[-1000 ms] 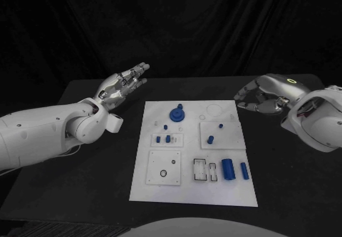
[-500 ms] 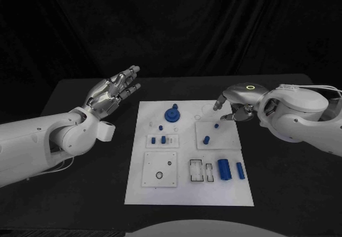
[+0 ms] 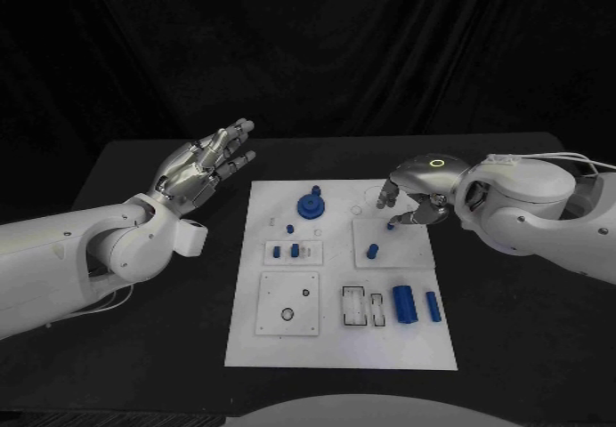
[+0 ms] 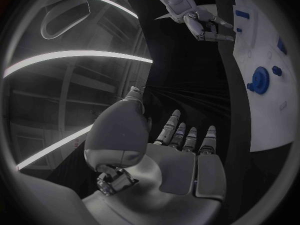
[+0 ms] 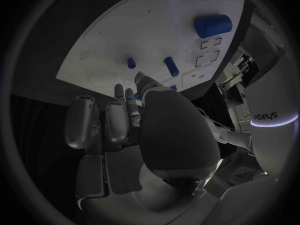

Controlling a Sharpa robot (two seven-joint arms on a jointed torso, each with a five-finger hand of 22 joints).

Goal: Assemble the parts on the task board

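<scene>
The white task board (image 3: 340, 342) lies in the middle of the black table. On it stand a blue gear (image 3: 311, 206), small blue pegs (image 3: 293, 253) and two more pegs (image 3: 390, 226) (image 3: 372, 252) on the right plate. A large blue cylinder (image 3: 406, 305) and a thin one (image 3: 433, 307) lie lower right. My right hand (image 3: 411, 196) hovers over the board's far right corner, fingers apart and pointing down just above the upper peg (image 5: 131, 63), holding nothing. My left hand (image 3: 206, 165) is raised left of the board, palm (image 4: 181, 170) flat, fingers spread and empty.
Two empty rectangular slots (image 3: 365, 305) sit beside the large cylinder, and a square plate with a ring (image 3: 289, 314) lies lower left. Bare black table (image 3: 514, 338) surrounds the board on both sides. A black curtain closes off the back.
My right hand has swung in from the table's right side to above the board's far right corner and lowered its fingers towards the peg. The left hand has barely moved.
</scene>
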